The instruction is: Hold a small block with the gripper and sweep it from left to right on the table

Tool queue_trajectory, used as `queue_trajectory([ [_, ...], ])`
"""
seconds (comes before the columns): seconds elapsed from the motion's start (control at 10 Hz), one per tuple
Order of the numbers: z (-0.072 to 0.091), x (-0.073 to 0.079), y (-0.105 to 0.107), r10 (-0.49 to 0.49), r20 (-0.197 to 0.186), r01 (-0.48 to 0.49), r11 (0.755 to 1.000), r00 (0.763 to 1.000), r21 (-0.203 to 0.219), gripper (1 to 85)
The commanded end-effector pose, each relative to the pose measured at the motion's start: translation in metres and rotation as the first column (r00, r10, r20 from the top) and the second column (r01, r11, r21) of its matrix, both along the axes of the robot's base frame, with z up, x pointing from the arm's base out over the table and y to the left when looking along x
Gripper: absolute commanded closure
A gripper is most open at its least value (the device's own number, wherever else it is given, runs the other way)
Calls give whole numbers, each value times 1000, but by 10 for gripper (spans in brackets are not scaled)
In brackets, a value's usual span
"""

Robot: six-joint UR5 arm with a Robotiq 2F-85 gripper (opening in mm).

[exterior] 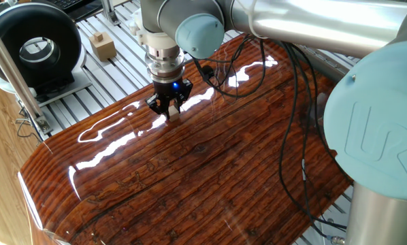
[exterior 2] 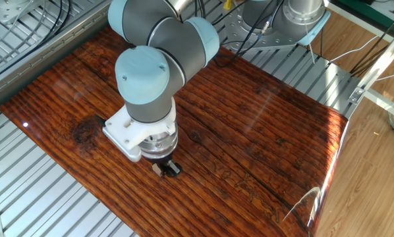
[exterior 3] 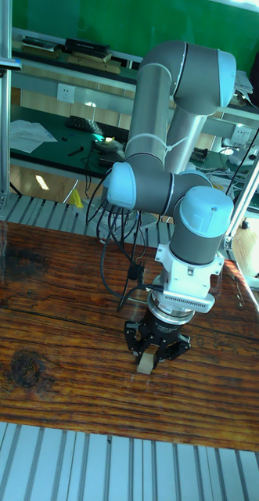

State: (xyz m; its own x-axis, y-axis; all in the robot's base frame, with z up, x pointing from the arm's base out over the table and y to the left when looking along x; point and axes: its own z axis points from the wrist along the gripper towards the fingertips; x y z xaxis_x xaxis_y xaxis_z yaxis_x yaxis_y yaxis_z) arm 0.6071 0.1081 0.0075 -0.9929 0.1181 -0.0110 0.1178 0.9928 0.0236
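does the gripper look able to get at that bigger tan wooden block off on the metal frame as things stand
Probably not right away: the gripper is shut on the small block down at the table. The tan block sits uncovered on the aluminium frame, so the way looks free otherwise.

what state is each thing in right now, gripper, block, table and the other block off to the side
gripper: pointing down, shut on the small block, blue light on
small block: pinched between the fingers, low at the table surface
table: glossy, bare apart from the block under the gripper
larger tan block: standing on the ribbed aluminium frame, off the table, untouched
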Motion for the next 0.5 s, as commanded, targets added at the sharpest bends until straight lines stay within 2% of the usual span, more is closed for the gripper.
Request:
queue_trajectory([
  [0.0, -1, 3, 10, -21, 2, 21, 1000, 1000, 10, 847],
  [0.4, 9, 0, 23, -43, -19, 43, 999, 999, 9, 847],
])
